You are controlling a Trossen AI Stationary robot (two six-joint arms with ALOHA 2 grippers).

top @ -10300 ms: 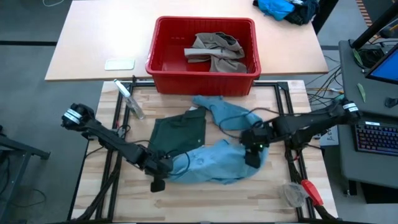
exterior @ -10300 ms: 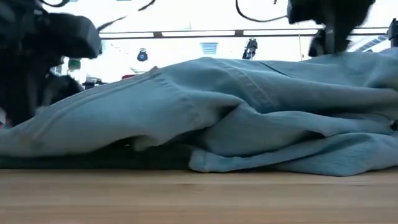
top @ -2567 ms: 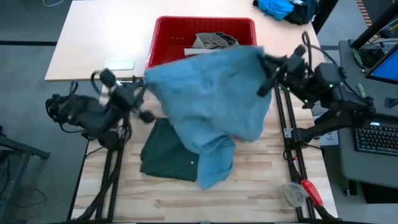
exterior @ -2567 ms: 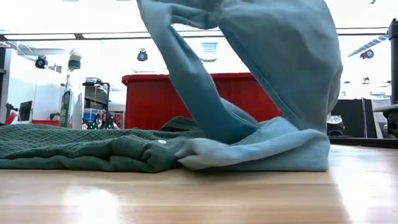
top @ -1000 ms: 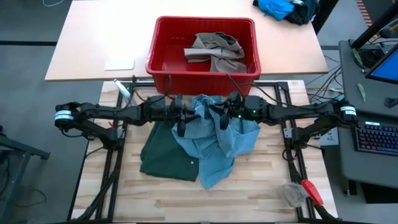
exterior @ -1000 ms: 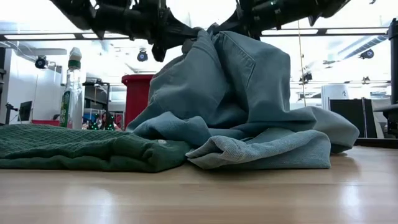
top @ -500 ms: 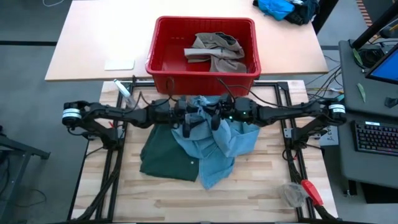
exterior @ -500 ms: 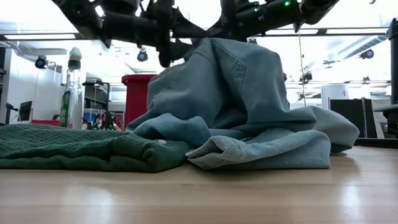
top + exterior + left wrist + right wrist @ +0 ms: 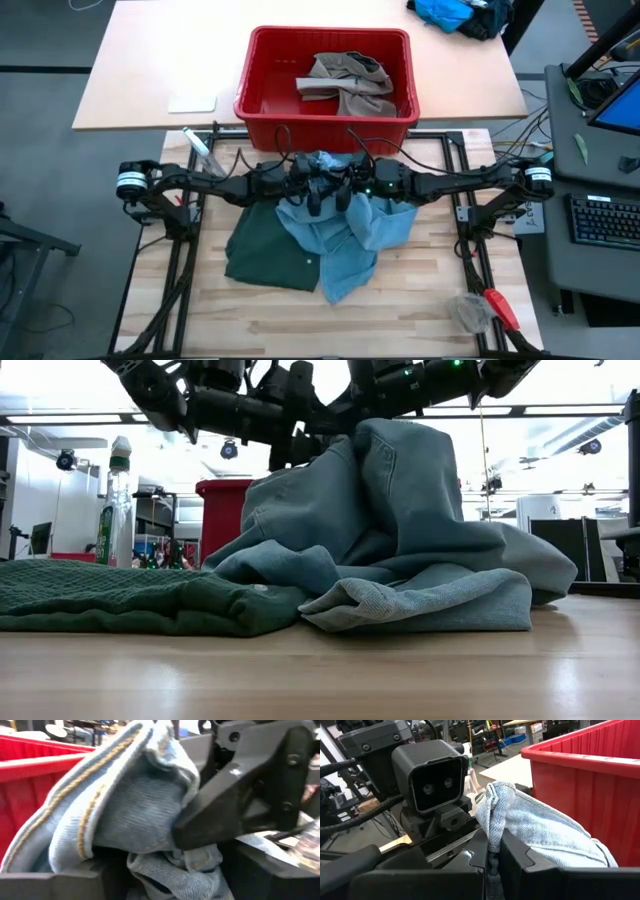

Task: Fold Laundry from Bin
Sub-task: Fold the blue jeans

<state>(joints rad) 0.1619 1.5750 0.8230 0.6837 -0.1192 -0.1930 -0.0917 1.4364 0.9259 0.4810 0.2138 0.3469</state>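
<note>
Inside red bin (image 9: pixel 262 100), probably khaki garment (image 9: pixel 350 82)

Light blue denim trousers (image 9: pixel 345 225) hang bunched from the right gripper (image 9: pixel 345 190), beside green shorts (image 9: pixel 275 240); khaki piece (image 9: pixel 345 82) lies in the red bin (image 9: pixel 262 100).

— How do the two arms look from above?

— Both are dark, almost black, made of thin long links. Each has a white ring with a dark centre at its outer joint. Thin black cables make loops over the middle parts. The right arm shows small green lights.

— And close to the tools?

— The right tool (image 9: pixel 492 851) has matte black, angular fingers (image 9: pixel 522 862). The left arm carries a boxy black camera housing with two round lenses, and round screws sit in the casing.
</note>
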